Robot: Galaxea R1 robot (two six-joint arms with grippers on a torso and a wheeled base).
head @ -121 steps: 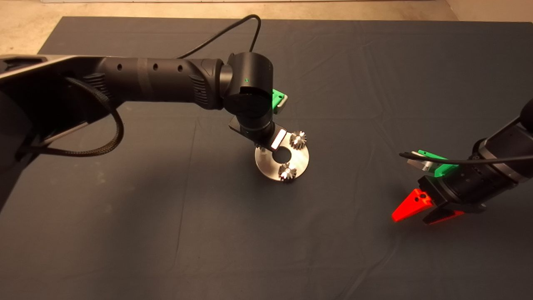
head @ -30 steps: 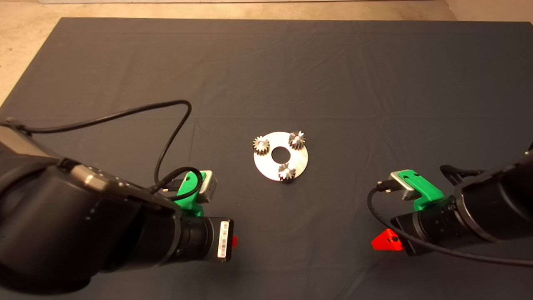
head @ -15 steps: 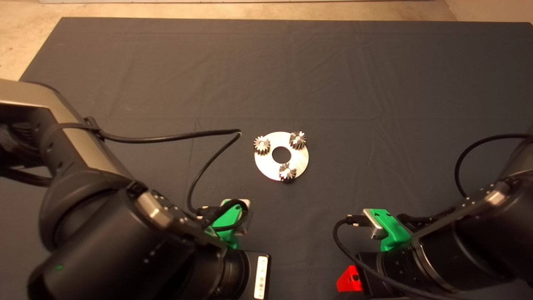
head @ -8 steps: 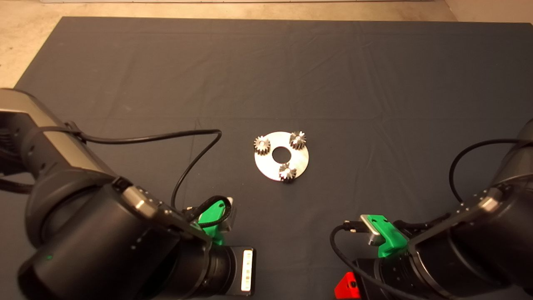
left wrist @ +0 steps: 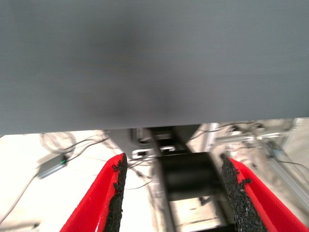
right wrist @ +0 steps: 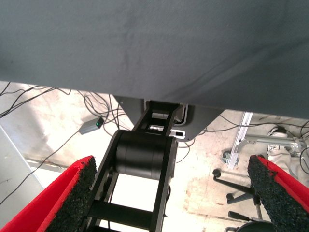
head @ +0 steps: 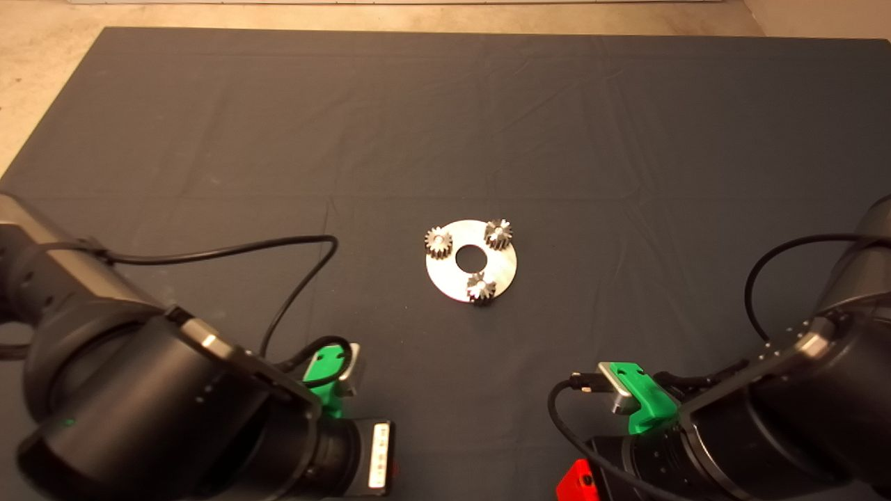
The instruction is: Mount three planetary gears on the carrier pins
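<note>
A shiny round disc (head: 502, 268) with a large centre hole lies in the middle of the mat. Three planetary gears sit on it: one at the left (head: 438, 241), one at the far right (head: 498, 234), one at the near edge (head: 481, 287). The carrier pins are hidden inside the gears' holes. My left gripper (left wrist: 171, 193) is drawn back at the mat's near left edge, open and holding nothing. My right gripper (right wrist: 176, 195) is at the near right edge, also open and holding nothing. Both are far from the disc.
The dark mat (head: 626, 139) spreads wide around the disc, with pale floor (head: 42, 62) beyond its far left corner. The wrist views look past the mat's edge at cables (right wrist: 43, 101), a robot base and chair castors on the floor.
Since the oldest frame, the left arm left the disc, where a third gear now sits. In the last second the left arm moved left along the near edge and the right arm hardly moved; disc and gears stayed put.
</note>
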